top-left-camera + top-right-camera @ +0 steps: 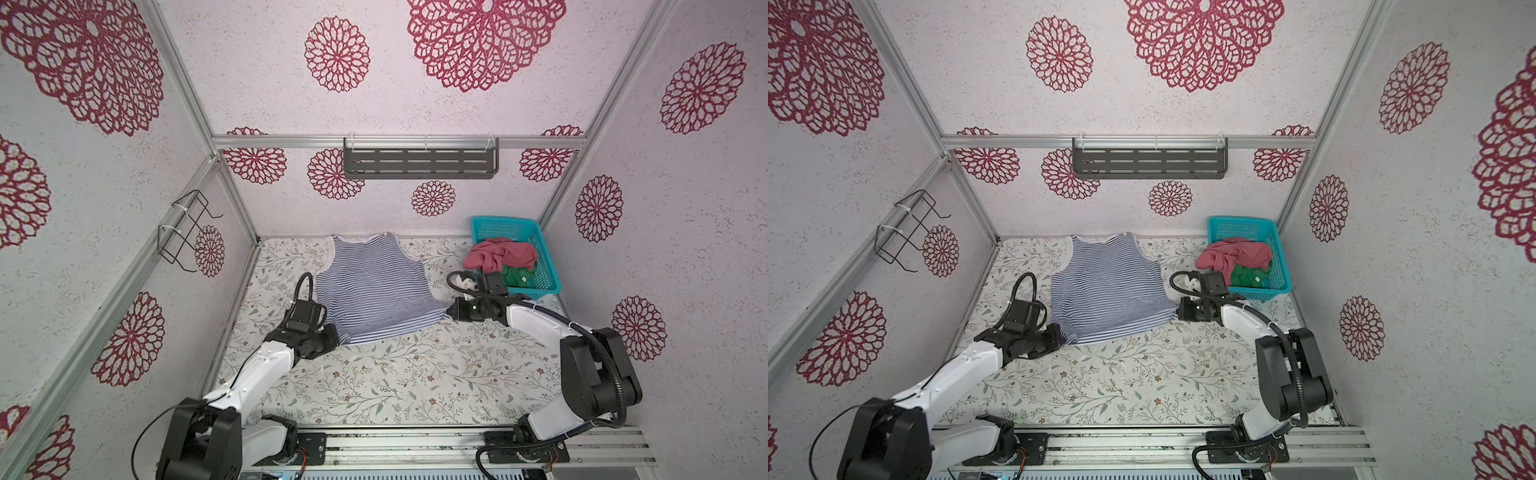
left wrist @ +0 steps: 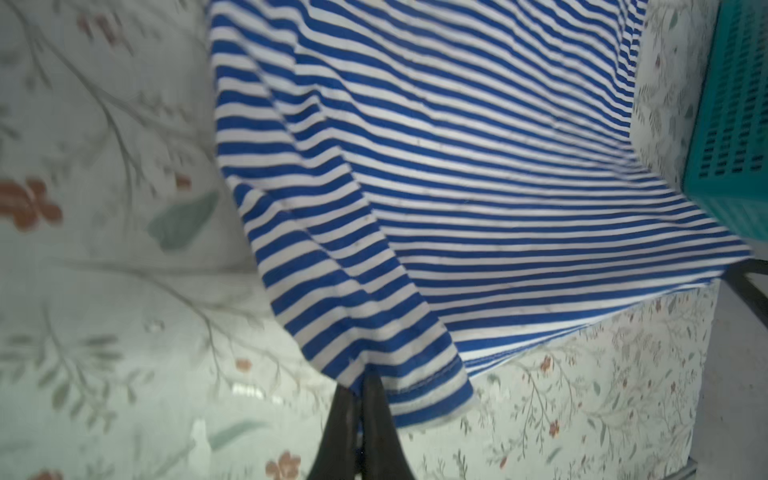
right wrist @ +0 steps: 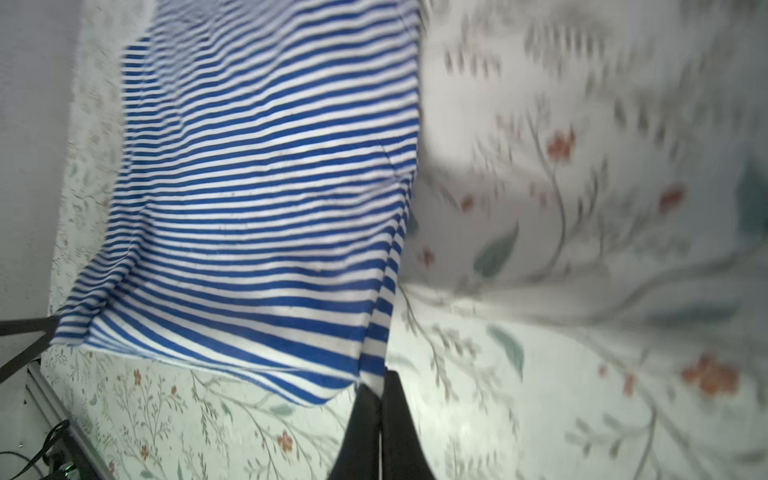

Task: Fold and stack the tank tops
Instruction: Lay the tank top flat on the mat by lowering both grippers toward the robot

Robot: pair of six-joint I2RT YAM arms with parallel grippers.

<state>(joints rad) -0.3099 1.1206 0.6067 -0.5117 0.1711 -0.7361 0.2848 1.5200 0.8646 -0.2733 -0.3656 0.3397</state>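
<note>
Pinches the near left hem corner of the striped tank top [image 1: 370, 286] in the left claw [image 1: 338, 337], closed tight on the cloth. Pinches the near right hem corner in the right claw [image 1: 449, 309], likewise closed on the fabric. Holds the hem stretched between the two claws in both top views, lifted a little off the flowered surface [image 1: 395, 382].

Shows, in the left wrist view, black fingertips [image 2: 345, 415] pressed together over the stitched hem edge. Shows the same in the right wrist view, at the corner where hem meets side seam, fingertips [image 3: 399, 415] shut on the stripes.

Leaves the rest of the top spread out flat toward the back wall [image 1: 374, 212], shoulder straps farthest from the arms and touching the far edge of the surface. Looks navy and white in thin stripes running crosswise, with white trim round the neck and armholes. Fans into soft ripples from each gripped corner, smoother through the middle.

Finds the red-pink tank top [image 1: 503, 255] crumpled in the teal basket [image 1: 498, 219] at the back right, spilling over its left rim. Finds the green tank top [image 1: 517, 276] bunched inside beneath it. Puts both near the right claw yet apart from it, on the side away from the striped cloth.
</note>
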